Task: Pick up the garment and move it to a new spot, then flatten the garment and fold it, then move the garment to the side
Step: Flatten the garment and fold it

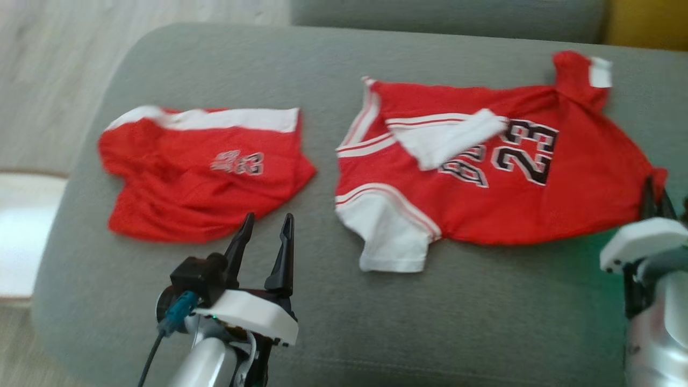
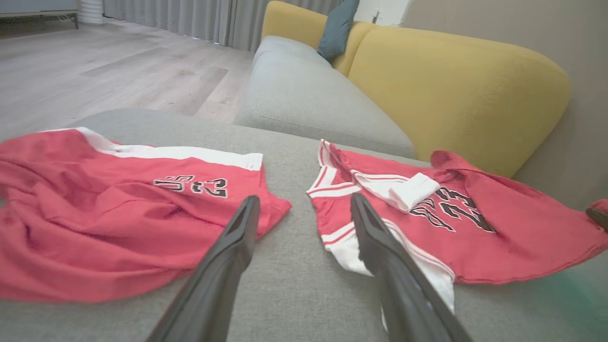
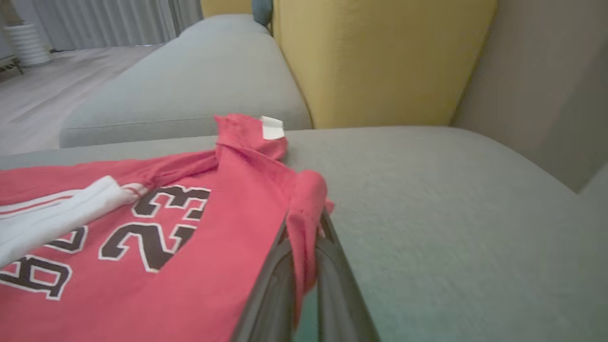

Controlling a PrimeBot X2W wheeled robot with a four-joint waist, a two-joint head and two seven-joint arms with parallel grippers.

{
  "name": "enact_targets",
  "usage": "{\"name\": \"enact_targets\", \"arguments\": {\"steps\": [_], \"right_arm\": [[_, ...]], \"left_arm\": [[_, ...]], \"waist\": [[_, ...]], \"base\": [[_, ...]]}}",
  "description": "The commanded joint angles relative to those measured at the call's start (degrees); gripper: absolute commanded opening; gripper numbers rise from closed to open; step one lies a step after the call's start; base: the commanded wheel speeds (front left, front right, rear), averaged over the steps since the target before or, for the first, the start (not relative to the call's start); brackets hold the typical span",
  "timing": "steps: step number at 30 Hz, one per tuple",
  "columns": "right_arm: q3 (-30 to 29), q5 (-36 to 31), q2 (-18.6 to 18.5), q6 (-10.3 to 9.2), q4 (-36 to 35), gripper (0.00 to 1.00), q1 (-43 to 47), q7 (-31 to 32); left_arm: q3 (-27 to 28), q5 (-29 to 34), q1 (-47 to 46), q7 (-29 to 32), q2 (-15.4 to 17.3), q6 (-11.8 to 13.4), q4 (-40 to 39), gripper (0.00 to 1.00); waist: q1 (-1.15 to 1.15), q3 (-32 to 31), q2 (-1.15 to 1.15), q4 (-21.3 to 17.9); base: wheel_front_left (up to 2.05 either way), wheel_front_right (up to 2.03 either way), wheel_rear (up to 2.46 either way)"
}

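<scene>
The garment, a red jersey (image 1: 580,204) with white trim and a black "23", lies spread on the right half of the grey cushion (image 1: 376,322). A white sleeve is folded over its chest. My right gripper (image 1: 656,188) is shut on the jersey's right edge; in the right wrist view the red cloth (image 3: 199,285) is bunched between the two fingers at the gripper (image 3: 306,218). My left gripper (image 1: 267,223) stands open over bare cushion in the gap between the jersey and a pair of red shorts (image 1: 188,188), holding nothing. The left wrist view shows that gripper (image 2: 303,199), the jersey (image 2: 522,237) and the shorts (image 2: 95,228).
The rumpled red shorts with a white waistband lie on the cushion's left half. A second grey cushion (image 2: 304,90) and a yellow backrest (image 2: 456,85) with a teal pillow (image 2: 337,28) stand behind. Wooden floor (image 1: 54,80) lies past the left edge.
</scene>
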Motion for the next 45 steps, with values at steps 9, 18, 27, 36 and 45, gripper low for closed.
{"name": "enact_targets", "arguments": {"steps": [9,18,27,36,45], "right_arm": [[-2.8,1.7,-0.1,-0.04,-7.6,0.66,3.4,2.5],[1.9,5.5,-0.1,-0.04,-8.2,1.00,4.3,-2.5],[20.3,16.0,-0.1,-0.04,-18.8,1.00,13.9,-6.8],[27.6,19.3,-0.1,-0.04,-26.4,1.00,21.2,-6.7],[39.0,14.4,-0.1,-0.04,-28.5,1.00,18.6,0.6]], "left_arm": [[1.0,1.2,-2.2,-0.7,0.1,-0.8,-0.7,1.00],[0.1,1.1,-2.1,-0.7,0.1,-1.6,1.8,1.00],[0.5,0.4,-0.4,-0.7,0.1,-1.1,1.8,1.00],[0.8,0.6,0.4,-0.7,0.1,-0.9,0.9,1.00],[-0.2,0.0,-0.4,-0.7,0.1,-0.8,0.8,1.00]], "waist": [[0.00,-0.5,0.00,-6.6],[0.00,-1.7,0.00,-8.4],[0.00,-4.5,0.00,-10.1],[0.00,-5.2,0.00,-8.7],[0.00,-3.4,0.00,-2.5]], "base": [[0.00,0.00,0.00],[0.00,0.00,0.00],[0.00,0.00,0.00],[0.00,0.00,0.00],[0.00,0.00,0.00]]}}
